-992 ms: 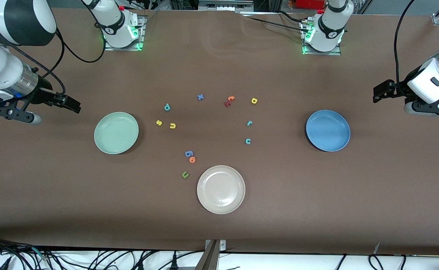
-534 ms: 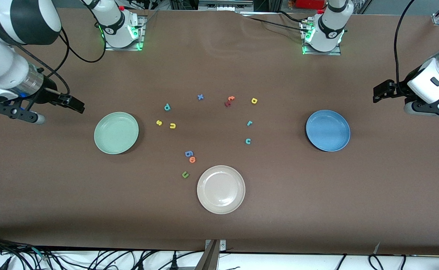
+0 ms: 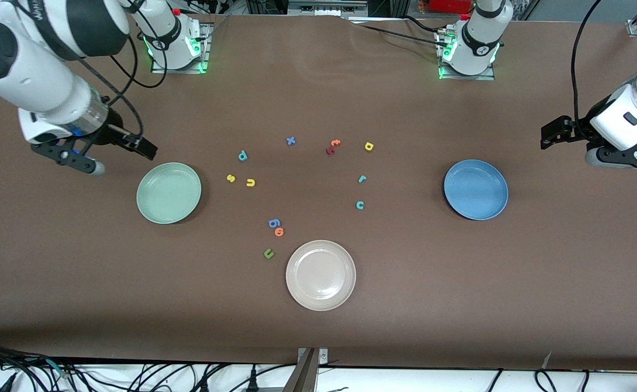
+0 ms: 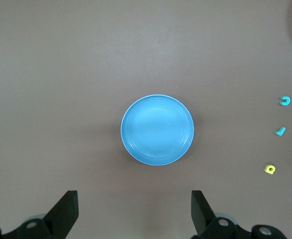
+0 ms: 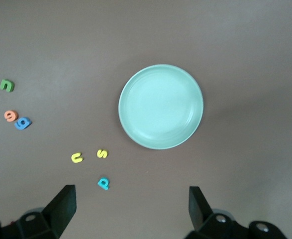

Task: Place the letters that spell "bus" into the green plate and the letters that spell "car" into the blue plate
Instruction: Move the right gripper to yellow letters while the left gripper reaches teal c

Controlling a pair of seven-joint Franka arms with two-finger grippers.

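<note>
Nothing is sorted yet: all three plates sit empty. The right gripper, jaws spread, hangs beside the green plate and must reach the teal "b" (tiny, fiddly); the left gripper, also spread, waits near the blue plate.

Dark red letter partly under orange t.

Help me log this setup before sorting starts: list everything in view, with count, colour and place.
green plate: 1, mint, toward the right arm's end.
blue plate: 1, blue, toward the left arm's end.
cream plate: 1, beige, nearest the front camera.
b, u, s: 3, teal, orange-yellow, yellow, beside the green plate.
c, a, r: 3, teal, yellow, teal, mid-table.
other letters: 6, mixed colours, scattered.
right pincer: open, by the green plate.
left pincer: open, waiting near the blue plate.
</note>
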